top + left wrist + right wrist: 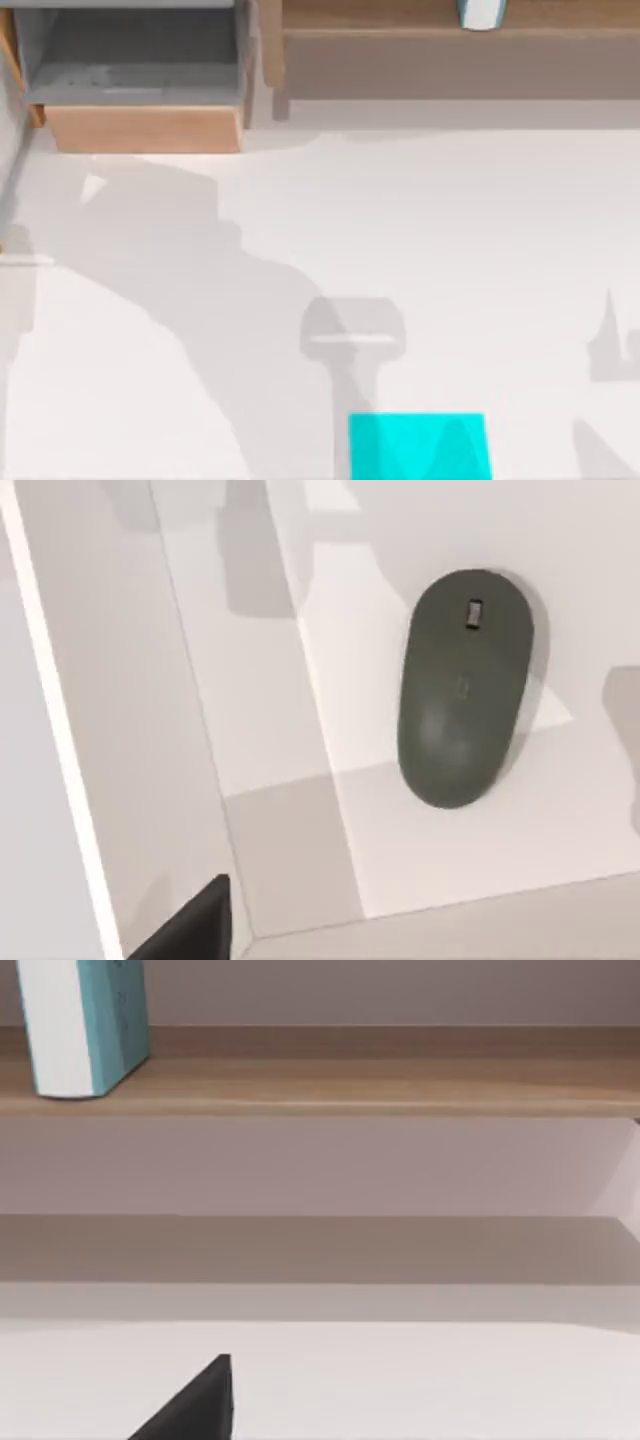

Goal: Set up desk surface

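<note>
Left end effector [190,925]: one dark finger tip visible in the left wrist view; jaw state cannot be told. It hangs above a dark grey mouse [465,690] lying flat on the white bench [450,260]. Right end effector [195,1405]: jaw state likewise indeterminate; it faces a wooden shelf [330,1085] carrying an upright teal-and-white box [85,1025]. A cyan pad [418,446] lies at the bench's near edge; an open drawer [140,90] sits at far left.

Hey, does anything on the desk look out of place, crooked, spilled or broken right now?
Nothing looks spilled or broken. The drawer at the back left stands open. The cyan pad lies square on the desk surface at the front edge. The dark mouse lies flat and whole, and the teal-and-white object stands upright on the shelf.
</note>
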{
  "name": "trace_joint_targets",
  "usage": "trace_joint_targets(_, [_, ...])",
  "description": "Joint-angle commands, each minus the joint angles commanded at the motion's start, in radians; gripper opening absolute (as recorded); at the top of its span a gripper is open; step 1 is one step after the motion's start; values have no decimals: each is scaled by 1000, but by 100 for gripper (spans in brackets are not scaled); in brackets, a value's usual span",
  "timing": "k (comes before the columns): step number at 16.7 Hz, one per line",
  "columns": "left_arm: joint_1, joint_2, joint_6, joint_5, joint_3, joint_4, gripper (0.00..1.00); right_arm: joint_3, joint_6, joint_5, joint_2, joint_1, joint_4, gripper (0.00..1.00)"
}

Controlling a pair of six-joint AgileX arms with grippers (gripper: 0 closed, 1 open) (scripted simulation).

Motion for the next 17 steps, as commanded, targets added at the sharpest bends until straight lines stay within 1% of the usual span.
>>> trace_joint_targets(4, [-6, 352, 65, 4, 328, -193, 100, 0, 0, 0, 0, 0, 0, 100])
trace_joint_targets(6, [-13, 472, 89, 2, 448, -258, 100, 0, 0, 0, 0, 0, 0, 100])
trace_joint_targets(8, [-21, 547, 107, 0, 535, -294, 100, 0, 0, 0, 0, 0, 0, 100])
trace_joint_targets(11, [-28, 588, 119, -3, 591, -309, 100, 0, 0, 0, 0, 0, 0, 100])
trace_joint_targets(17, [-22, 589, 119, -2, 587, -307, 100, 0, 0, 0, 0, 0, 0, 100])
